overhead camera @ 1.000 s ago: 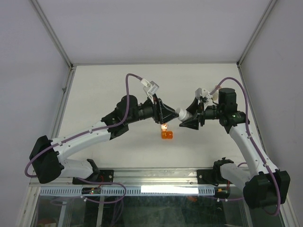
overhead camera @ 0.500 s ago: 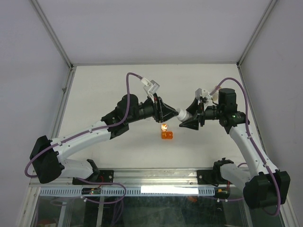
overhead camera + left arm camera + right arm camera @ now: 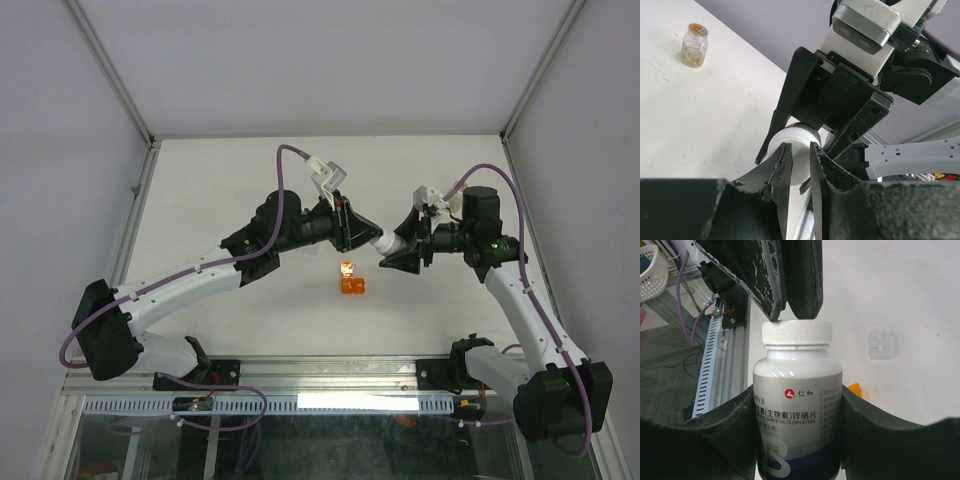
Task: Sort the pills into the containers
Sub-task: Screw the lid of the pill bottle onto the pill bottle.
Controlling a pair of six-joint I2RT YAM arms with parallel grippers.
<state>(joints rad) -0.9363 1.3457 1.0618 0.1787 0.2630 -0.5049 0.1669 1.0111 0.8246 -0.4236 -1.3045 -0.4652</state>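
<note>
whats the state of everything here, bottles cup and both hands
white bottle: held off the table, cap on
right hand: shut on the white bottle
left hand: fingers nearly together at the cap, grip unclear
clear vial: upright on the table, closed, tan pills inside
orange cup: on the table, untouched, open or closed unclear

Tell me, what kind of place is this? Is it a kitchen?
Not a kitchen. It looks like a robot lab test booth: a left arm and a right arm are bolted to a white table, with plain walls all round and a metal rail along the front.
</note>
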